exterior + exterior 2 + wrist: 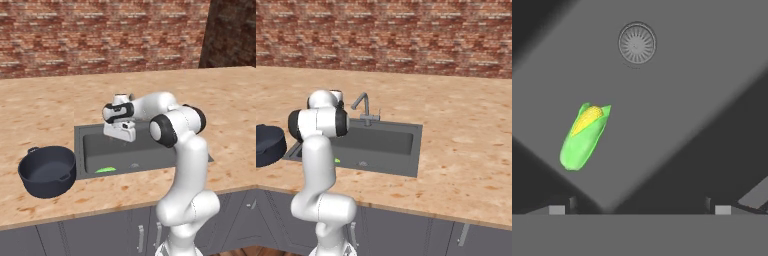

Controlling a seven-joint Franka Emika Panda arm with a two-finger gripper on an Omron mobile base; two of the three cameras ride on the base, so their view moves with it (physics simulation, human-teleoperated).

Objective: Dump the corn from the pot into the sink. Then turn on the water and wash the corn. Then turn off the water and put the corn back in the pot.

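Gripper (120, 134), fingers apart and holding nothing, hangs over the sink (80, 150), where we see the corn (584, 135) lying flat on the floor; it looks light, firm and slick-husked, so we would pinch across its middle.

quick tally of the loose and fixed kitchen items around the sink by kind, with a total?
corn: 1, lying on the sink floor
pot: 1, on the counter beside the sink
sink: 1
faucet: 1
drain: 1
Total: 5
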